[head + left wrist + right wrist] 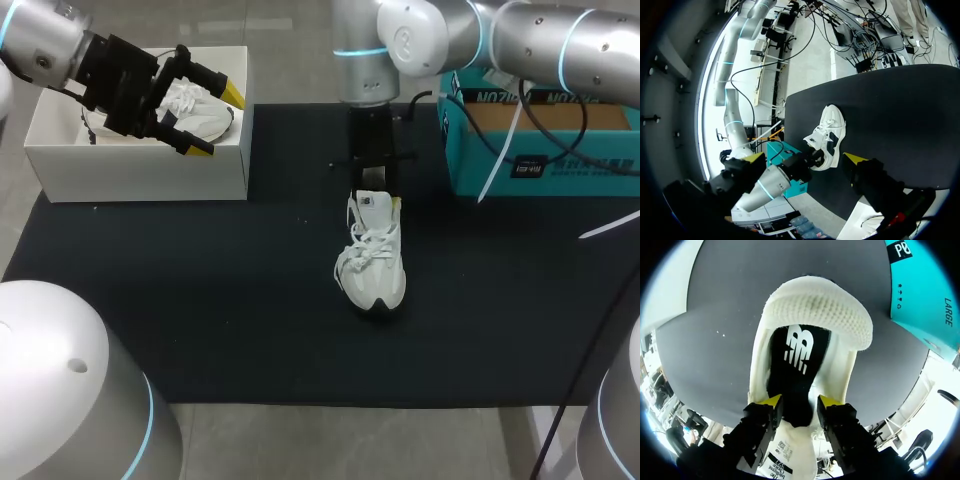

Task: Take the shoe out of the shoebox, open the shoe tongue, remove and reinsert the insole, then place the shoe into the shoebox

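Note:
A white shoe [372, 262] lies on the black mat [200, 300] in the middle of the table, toe toward the front. My right gripper [375, 190] hangs over its heel end. In the right wrist view its yellow tips [800, 401] stand apart above the shoe's mouth, and the black insole [797, 365] shows between them, with nothing pinched. The white tongue [782, 460] lies beneath the fingers. My left gripper [218, 122] is wide open over the white shoebox [140, 170] at the back left. From the left wrist, the shoe [830, 135] appears ahead of the left gripper [805, 158].
Inside the white shoebox rests a second white shoe [195, 108], directly under the left gripper. An open teal box [540, 150] stands at the back right, beside the right arm. Grey tiled floor runs around the mat.

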{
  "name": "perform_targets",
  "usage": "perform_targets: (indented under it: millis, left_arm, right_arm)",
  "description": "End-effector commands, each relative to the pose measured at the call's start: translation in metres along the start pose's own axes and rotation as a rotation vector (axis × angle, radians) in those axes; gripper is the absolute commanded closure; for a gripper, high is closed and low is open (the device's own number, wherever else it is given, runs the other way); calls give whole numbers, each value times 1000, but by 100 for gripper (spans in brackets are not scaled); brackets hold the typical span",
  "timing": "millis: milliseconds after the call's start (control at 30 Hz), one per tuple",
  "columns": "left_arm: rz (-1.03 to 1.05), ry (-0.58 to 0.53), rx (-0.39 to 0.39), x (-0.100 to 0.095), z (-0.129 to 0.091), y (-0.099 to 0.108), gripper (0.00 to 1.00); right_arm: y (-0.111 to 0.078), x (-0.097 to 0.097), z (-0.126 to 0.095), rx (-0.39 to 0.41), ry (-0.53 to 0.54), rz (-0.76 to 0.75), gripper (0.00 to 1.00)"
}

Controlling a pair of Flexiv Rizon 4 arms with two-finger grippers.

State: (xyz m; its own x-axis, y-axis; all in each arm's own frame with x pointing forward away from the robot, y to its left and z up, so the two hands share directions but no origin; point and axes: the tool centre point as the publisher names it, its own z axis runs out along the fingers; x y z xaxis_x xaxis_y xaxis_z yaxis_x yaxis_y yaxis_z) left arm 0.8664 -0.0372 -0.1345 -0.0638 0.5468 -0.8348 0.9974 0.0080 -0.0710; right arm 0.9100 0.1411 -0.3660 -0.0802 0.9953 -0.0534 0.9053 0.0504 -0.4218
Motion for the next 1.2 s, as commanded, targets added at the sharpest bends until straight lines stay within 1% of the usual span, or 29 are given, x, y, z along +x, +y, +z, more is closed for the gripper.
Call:
perform_targets:
  millis: [33, 100, 133, 400, 700, 967, 1200]
  left_arm:
    - [0, 4, 0, 0, 0, 0, 0]
    - [0, 4, 0, 0, 0, 0, 0]
    - [0, 4, 0, 0, 0, 0, 0]
    - [0, 4, 0, 0, 0, 0, 0]
    - [0, 4, 0, 0, 0, 0, 0]
    - [0, 4, 0, 0, 0, 0, 0]
    - [0, 4, 0, 0, 0, 0, 0]
  right_arm:
    - [-2, -1, 3, -2, 7, -3, 16]
    - [-2, -1, 3, 0, 8, -5, 7]
    - [-2, -1, 3, 1, 9, -5, 0]
    - [-4, 0, 1, 1, 12, -1, 0]
    - [-12, 0, -11, -18, 9, 8, 0]
    - [-13, 5, -16, -25, 9, 3, 0]
    - [-15, 5, -19, -31, 10, 9, 0]
